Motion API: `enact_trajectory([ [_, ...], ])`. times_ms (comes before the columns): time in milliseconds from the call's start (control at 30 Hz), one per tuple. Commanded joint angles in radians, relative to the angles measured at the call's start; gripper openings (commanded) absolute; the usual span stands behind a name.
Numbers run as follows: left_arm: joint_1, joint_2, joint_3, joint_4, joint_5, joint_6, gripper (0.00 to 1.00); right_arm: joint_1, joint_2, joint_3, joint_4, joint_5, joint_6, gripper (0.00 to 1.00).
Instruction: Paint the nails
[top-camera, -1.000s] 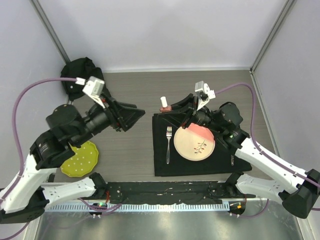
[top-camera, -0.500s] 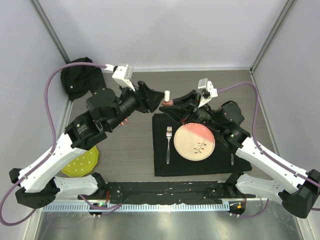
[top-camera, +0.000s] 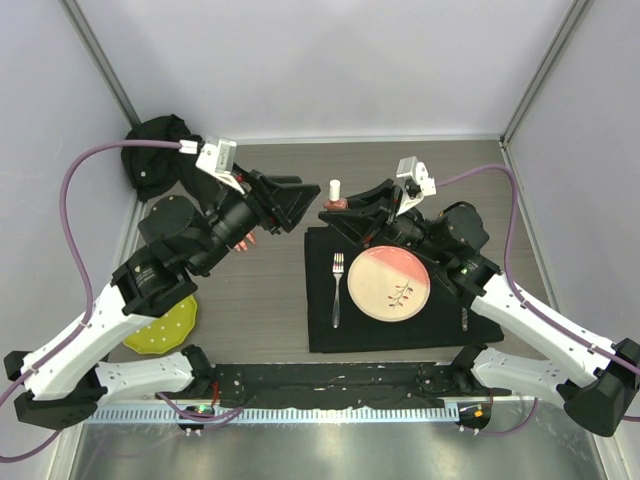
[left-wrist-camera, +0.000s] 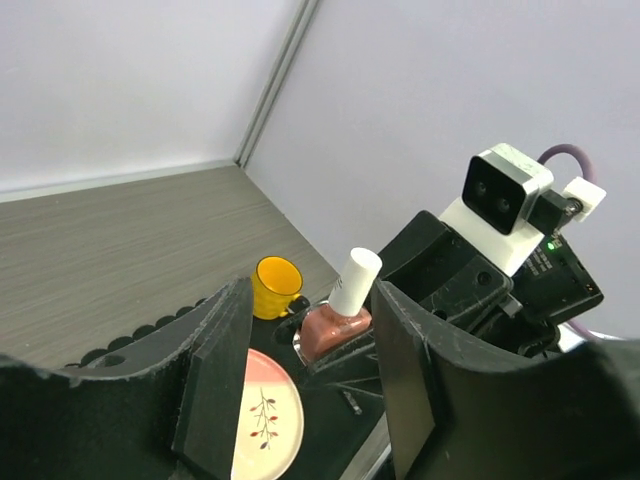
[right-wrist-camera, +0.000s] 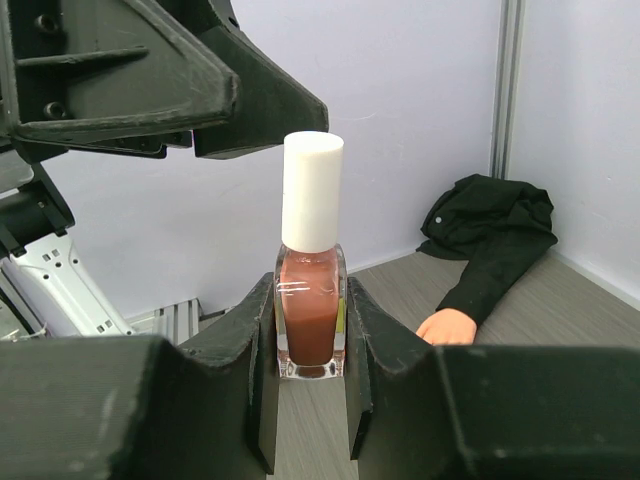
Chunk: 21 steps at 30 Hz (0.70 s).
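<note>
The nails (top-camera: 247, 241) lie far left on the mannequin hand (right-wrist-camera: 447, 327), partly under the left arm; the left gripper (left-wrist-camera: 310, 340), spread, is just short of the white cap (right-wrist-camera: 312, 190); closing off-centre could wrench the polish bottle (right-wrist-camera: 311, 310) from the right gripper (right-wrist-camera: 310, 335) pinching it.

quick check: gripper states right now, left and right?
left gripper: open, holding nothing.
right gripper: closed on the nail polish bottle, which stands upright between its fingers.
</note>
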Motion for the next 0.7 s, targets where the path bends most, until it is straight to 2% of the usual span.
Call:
enact_trajectory([
  [0, -0.005, -0.017, 0.0, 0.117, 0.087, 0.04, 0.56, -0.002, -0.004, 0.036, 0.035, 0.032, -0.01, 0.01],
  [33, -0.005, 0.022, 0.026, 0.064, 0.137, 0.046, 0.56, -0.001, -0.004, 0.04, 0.032, 0.033, -0.009, 0.01],
  [167, -0.005, 0.106, 0.165, -0.083, 0.15, 0.085, 0.47, -0.003, -0.003, 0.052, 0.021, 0.036, -0.007, 0.01],
  [400, -0.005, 0.134, 0.179, -0.096, 0.15, 0.128, 0.45, -0.002, -0.011, 0.064, 0.001, 0.039, -0.012, 0.01],
  [667, -0.008, 0.158, 0.182, -0.096, 0.176, 0.106, 0.42, -0.003, -0.009, 0.067, -0.001, 0.036, -0.006, 0.01],
])
